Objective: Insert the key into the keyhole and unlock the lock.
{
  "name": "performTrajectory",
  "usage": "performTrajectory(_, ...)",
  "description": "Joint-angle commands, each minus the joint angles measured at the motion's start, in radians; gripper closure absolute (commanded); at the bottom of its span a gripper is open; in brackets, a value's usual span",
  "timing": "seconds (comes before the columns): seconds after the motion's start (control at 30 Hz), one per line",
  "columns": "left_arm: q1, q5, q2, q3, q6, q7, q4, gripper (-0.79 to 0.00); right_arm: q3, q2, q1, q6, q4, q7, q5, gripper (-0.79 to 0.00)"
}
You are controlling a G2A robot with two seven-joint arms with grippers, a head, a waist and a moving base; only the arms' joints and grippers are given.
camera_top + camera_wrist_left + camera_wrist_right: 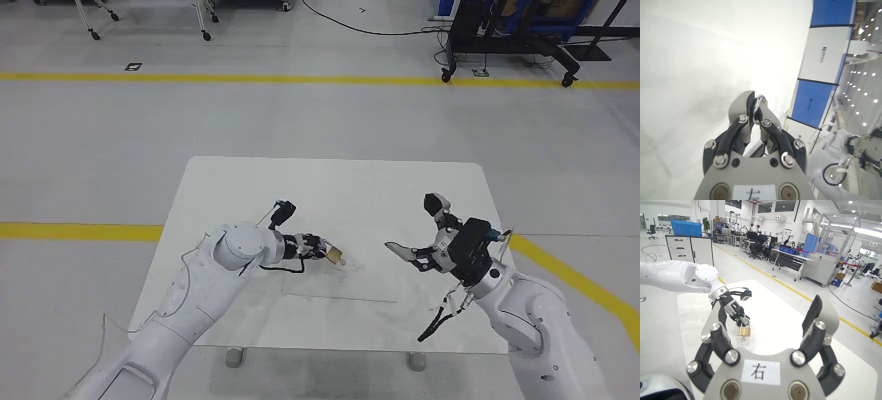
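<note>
left fingers [738, 111] are pinching the lock [744, 331] by its shackle [757, 103], so the brass body is hanging just below their tips, above the surface [772, 298]. right fingers [813, 311] are standing spread and empty, well apart from the lock and facing it. a small metal bit [743, 339], the key, is sticking out of the bottom of the lock. the lock-holding step seems to be in hand. next the left fingers are needing to let go of the opened lock on the table.
</note>
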Motion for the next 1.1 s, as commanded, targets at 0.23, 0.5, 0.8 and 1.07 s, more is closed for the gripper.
performTrajectory(0.23, -0.039, 0.005, -0.02, 0.036, 0.015, -0.036, 0.057, -0.785, -0.035, 0.007, 0.013, -0.055, -0.037, 0.063, -0.066, -0.785)
performTrajectory(0.5, -0.035, -0.016, -0.01, -0.015, -0.067, -0.024, 0.048, -0.785, -0.047, 0.006, 0.014, -0.05, -0.031, 0.061, -0.062, -0.785)
performTrajectory(0.8, 0.142, 0.16, 0.058, -0.234, -0.33, 0.316, -0.217, -0.785, 0.04, 0.01, 0.053, 0.04, -0.024, 0.017, -0.015, -0.785)
performTrajectory(1.07, 0.292, 0.402, 0.087, -0.363, -0.302, 0.663, -0.394, -0.785, 0.153, 0.016, 0.048, 0.04, -0.051, -0.026, 0.015, -0.784)
